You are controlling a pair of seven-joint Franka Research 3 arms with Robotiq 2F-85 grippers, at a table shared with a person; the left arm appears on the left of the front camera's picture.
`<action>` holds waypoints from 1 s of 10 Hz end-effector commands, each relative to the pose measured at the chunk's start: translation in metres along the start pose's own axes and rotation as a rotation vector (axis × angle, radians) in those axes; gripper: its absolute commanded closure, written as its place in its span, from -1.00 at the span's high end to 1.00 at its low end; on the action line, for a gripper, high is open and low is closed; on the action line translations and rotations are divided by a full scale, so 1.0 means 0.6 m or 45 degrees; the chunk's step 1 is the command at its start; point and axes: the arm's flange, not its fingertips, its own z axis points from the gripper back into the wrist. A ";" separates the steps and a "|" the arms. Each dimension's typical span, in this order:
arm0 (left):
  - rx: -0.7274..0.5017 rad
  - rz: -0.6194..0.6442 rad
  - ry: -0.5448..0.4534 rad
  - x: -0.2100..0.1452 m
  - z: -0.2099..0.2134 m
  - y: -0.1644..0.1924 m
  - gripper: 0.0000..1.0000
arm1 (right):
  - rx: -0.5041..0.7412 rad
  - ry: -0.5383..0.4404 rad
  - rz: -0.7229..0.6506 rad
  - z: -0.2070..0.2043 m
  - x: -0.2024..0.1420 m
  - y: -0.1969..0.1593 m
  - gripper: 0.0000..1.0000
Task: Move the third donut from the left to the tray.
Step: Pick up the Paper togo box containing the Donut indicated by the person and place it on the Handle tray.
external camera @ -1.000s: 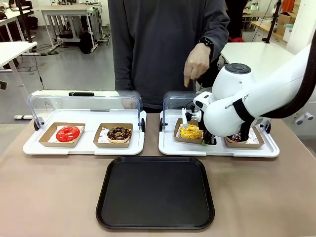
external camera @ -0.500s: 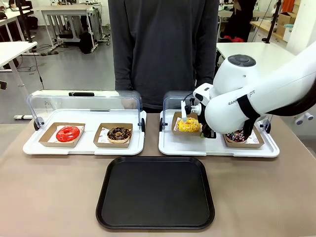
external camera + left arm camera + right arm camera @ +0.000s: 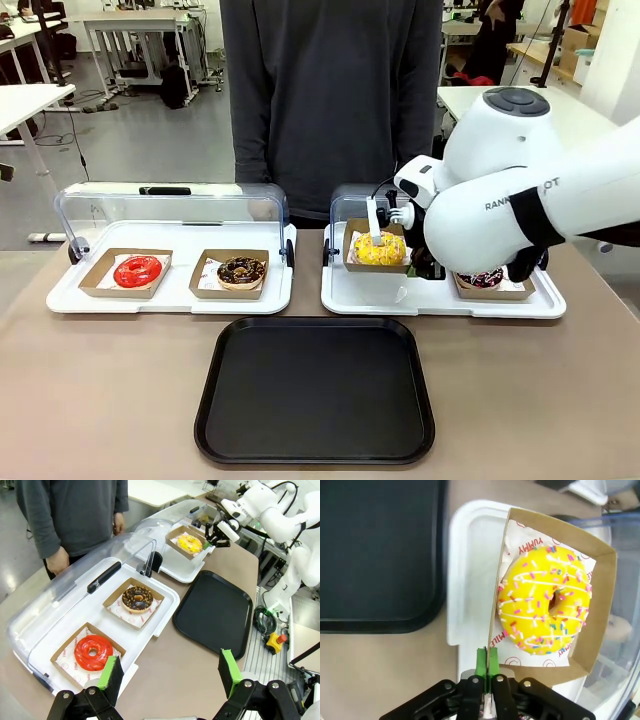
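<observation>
Since the earlier frames, we see the yellow donut [image 3: 379, 249] in its cardboard holder [image 3: 600, 615] raised off the white tray [image 3: 372, 294]. Our right tool [image 3: 485, 666] is clamped on the holder's edge. Our left tool [image 3: 167, 672] stands apart above the tabletop [image 3: 100, 390]. The black tray [image 3: 315, 390] lies just in front.

Yellow donut [image 3: 545, 600] (coloured sprinkles), black tray [image 3: 314, 389]
</observation>
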 end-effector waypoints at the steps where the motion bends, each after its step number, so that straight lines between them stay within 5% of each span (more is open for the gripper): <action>1: -0.009 -0.012 -0.025 0.002 0.001 -0.002 1.00 | 0.027 -0.080 0.046 0.042 -0.010 0.059 -0.96; 5: -0.009 -0.012 -0.025 0.002 0.001 -0.002 1.00 | 0.038 -0.163 0.117 0.072 0.048 0.176 -0.96; 10: -0.009 -0.012 -0.025 0.002 0.001 -0.002 1.00 | 0.121 -0.124 0.181 0.051 0.107 0.254 -0.96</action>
